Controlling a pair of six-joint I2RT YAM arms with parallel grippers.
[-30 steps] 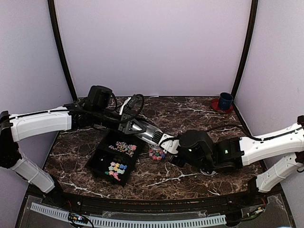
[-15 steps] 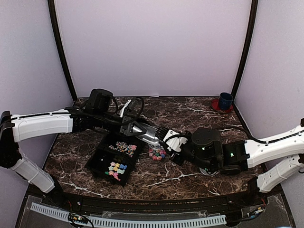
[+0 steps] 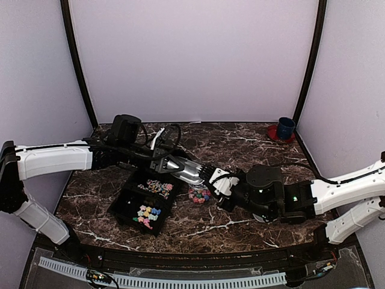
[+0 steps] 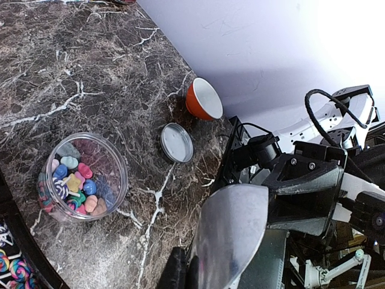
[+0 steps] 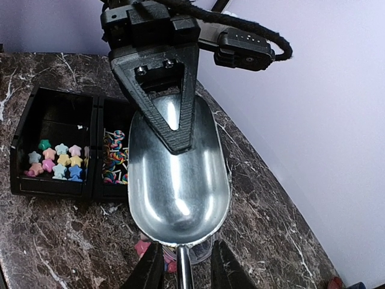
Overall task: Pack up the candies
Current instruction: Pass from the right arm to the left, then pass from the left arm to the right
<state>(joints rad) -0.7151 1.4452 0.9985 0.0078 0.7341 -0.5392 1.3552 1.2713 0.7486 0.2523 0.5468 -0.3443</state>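
Around the clear jar the dark marble table is mostly bare. The black tray sits just to the jar's left. The jar's metal lid lies flat near it on my right arm's side, and an orange bowl stands upright beyond that lid. The candies lie partly in the jar itself. The rest are in the tray, pastel stars in one compartment and rainbow swirls in the one nearer the jar. The steel scoop hangs over the jar's far edge and hides most of it from my right wrist. My left arm reaches in nearly level across the tray's far end. Its left gripper is clamped on the scoop, one black finger lying along the inside of the bowl. My right arm comes in low from the jar's other side. On that arm, the right gripper has its jaws apart, straddling the scoop's thin stem without touching it.
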